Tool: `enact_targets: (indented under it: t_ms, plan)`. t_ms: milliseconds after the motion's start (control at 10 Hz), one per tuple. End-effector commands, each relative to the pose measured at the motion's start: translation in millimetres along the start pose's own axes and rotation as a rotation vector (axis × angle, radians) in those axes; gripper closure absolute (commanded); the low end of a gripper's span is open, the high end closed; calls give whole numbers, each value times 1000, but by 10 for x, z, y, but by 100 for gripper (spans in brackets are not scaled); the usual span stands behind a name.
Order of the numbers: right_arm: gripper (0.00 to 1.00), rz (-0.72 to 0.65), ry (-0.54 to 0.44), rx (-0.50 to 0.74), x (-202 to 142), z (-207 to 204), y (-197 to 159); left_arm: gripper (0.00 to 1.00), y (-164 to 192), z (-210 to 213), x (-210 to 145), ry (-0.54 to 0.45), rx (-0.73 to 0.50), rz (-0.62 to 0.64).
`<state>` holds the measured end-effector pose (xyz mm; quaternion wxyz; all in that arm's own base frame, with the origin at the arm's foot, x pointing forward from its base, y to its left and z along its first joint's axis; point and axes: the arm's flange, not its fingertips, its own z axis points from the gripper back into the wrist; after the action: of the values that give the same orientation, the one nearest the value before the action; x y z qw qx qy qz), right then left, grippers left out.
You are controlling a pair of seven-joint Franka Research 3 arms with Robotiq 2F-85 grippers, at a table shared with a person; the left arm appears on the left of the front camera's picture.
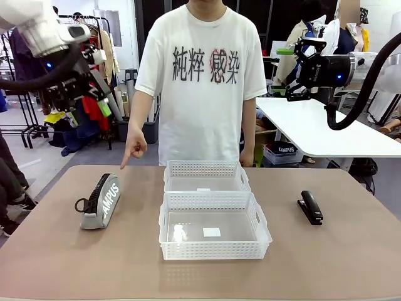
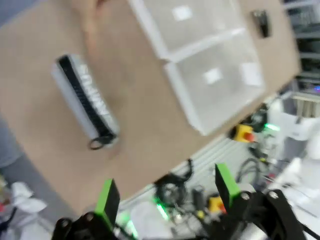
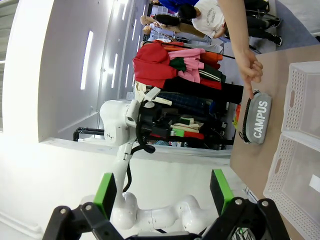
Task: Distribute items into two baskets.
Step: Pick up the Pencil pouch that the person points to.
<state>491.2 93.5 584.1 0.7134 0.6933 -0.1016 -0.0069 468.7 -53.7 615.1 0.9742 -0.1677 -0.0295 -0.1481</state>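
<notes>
The grey "CAMPUS" pouch (image 1: 100, 202) lies on the table's left side, and a person's hand (image 1: 133, 152) points a finger down at its far end. On the right side lies the black stapler (image 1: 310, 207). The two white lattice baskets stand in the middle, touching, one near (image 1: 213, 249) and one far (image 1: 203, 168); both hold no item. My left gripper (image 1: 76, 94) hangs high at the left, open (image 2: 167, 192), over the pouch (image 2: 85, 102). High at the right, my right gripper (image 1: 291, 74) is also open (image 3: 162, 190) and looks toward the pouch (image 3: 257, 117).
The person stands at the table's far edge behind the baskets. A white table (image 1: 326, 125) stands behind at the right, and a clothes rack (image 1: 94, 106) behind at the left. Bare tabletop (image 1: 75, 263) lies in front and around the baskets.
</notes>
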Motion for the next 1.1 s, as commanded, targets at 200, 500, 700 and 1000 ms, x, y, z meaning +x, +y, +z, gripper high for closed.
enact_targets:
  t_ms: [200,500,700,1000]
  plan:
    - [0,-1,-2,2,-6,-2,1,0,-42,-607,-73,10,302,83]
    - [0,-1,-2,2,-6,-2,1,0,-31,-643,24,2,277,47]
    - [0,-1,-2,2,-6,-2,1,0,-31,-643,24,2,277,47]
    - [0,-1,-2,2,-6,-2,1,0,-81,-854,20,15,317,98]
